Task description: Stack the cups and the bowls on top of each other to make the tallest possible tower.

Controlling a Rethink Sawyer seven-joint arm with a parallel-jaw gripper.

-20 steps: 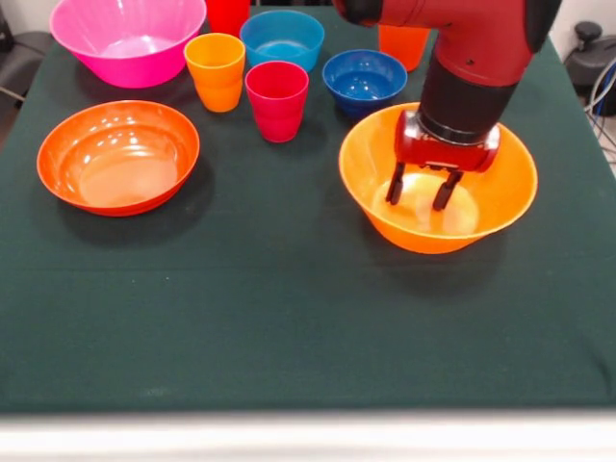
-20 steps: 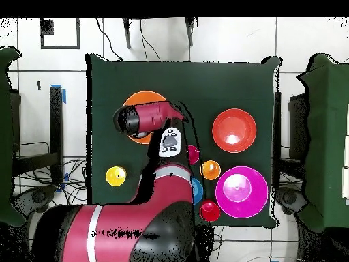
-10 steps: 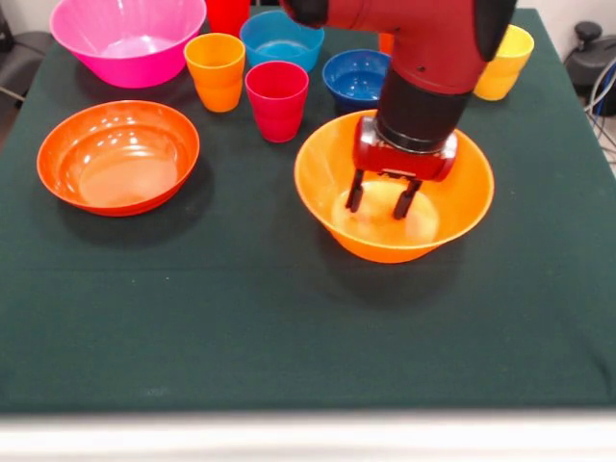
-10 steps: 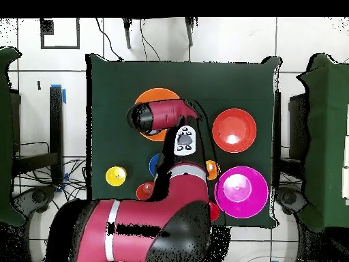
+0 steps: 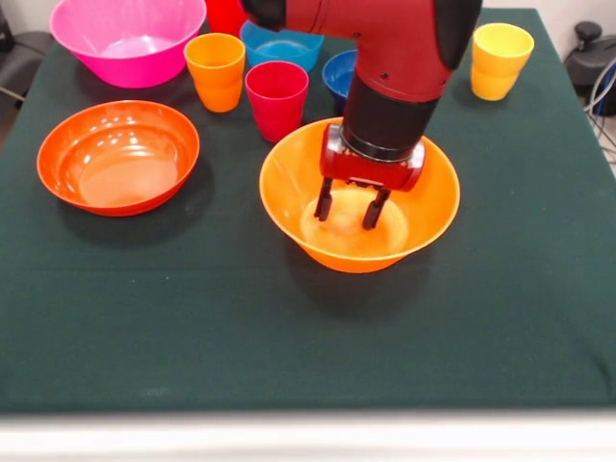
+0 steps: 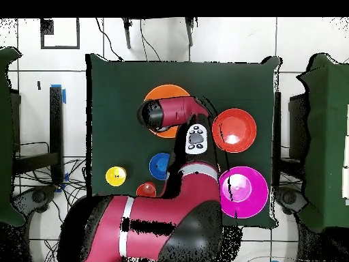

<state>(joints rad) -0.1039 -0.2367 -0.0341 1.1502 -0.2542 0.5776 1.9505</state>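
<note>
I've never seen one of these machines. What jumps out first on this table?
The big red arm reaching down, its gripper with open fingers inside the wide yellow-orange bowl mid-table. Left of it sits a shallow orange-red bowl, with a big pink bowl and several bright cups clustered behind.

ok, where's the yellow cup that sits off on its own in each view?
Front view: yellow cup at upper right, alone near the table's far right corner.
Overhead view: yellow cup at lower left of the table, clear of the arm.
Shared landmark: the big yellow-orange bowl with the gripper inside it, fingers apart.
</note>
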